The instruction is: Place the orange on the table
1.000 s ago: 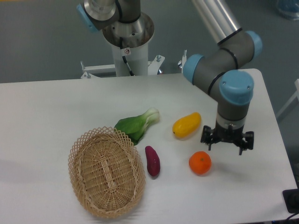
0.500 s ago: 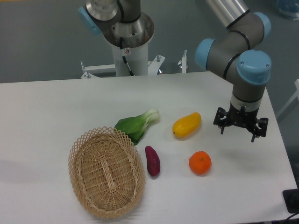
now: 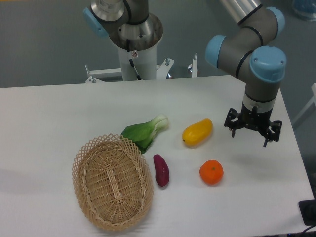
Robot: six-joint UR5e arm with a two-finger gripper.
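a: sitting on the table (image 3: 54, 118), lower right of centre in the frame, is the orange (image 3: 211, 172). it is resting on the bare white top, touching nothing else.

b: and the gripper (image 3: 253, 132)?

a: it is hanging at the right of the frame, above and to the right of the orange and well apart from it. its fingers are spreading wide and nothing is sitting between them; it is holding nothing.

b: what is the basket (image 3: 112, 180) holding?

a: the woven oval basket is lying at the lower left of centre, and its inside is showing only wicker. all the food is lying outside it on the table.

b: what is lying nearest to it?

a: a small purple sweet potato (image 3: 161, 170) is lying just beside its right rim, and a green bok choy (image 3: 145, 131) is lying at its upper right edge, its leaves reaching close to the rim; whether they are touching it i cannot tell.

b: anything else?

a: a yellow oblong fruit (image 3: 197, 132) is lying in the middle of the frame, up and left of the orange, between the bok choy and the gripper. the robot base (image 3: 133, 39) is standing at the top, behind the far edge of the table.
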